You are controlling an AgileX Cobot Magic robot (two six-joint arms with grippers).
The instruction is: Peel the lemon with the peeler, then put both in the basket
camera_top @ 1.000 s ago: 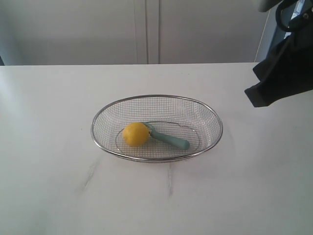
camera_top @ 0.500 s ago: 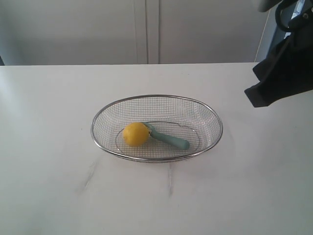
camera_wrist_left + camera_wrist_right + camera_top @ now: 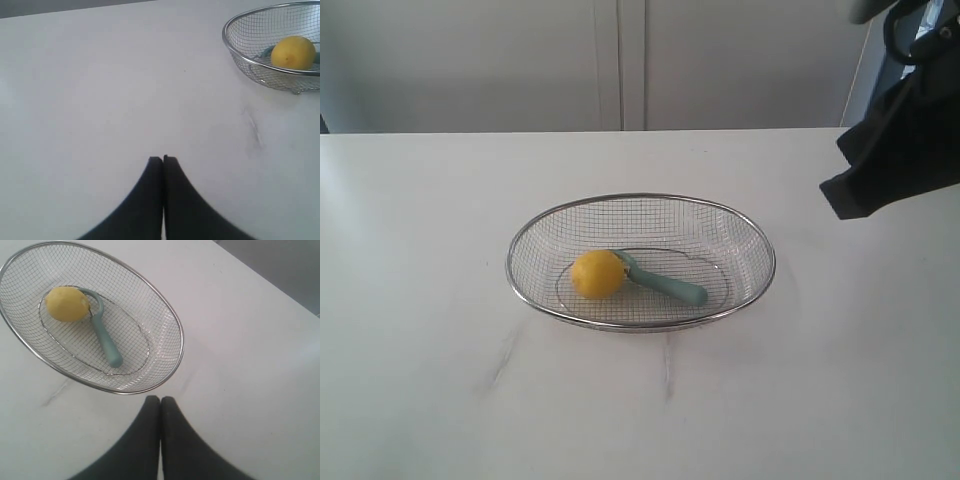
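Observation:
The wire mesh basket (image 3: 750, 240) (image 3: 172, 325) (image 3: 235, 50) stands on the white table near its middle. Inside it lies the yellow lemon (image 3: 597, 274) (image 3: 67, 303) (image 3: 293, 52), and the teal peeler (image 3: 665, 283) (image 3: 105, 340) rests beside it with its forked head against the fruit. My right gripper (image 3: 160, 399) is shut and empty, raised above the table just outside the basket's rim; its arm (image 3: 900, 130) shows at the upper right of the exterior view. Well away from the basket my left gripper (image 3: 163, 159) hangs shut over bare table, holding nothing.
Faint scuff marks (image 3: 668, 370) streak the white tabletop in front of the basket. Pale cabinet doors (image 3: 620, 60) stand behind the table's far edge.

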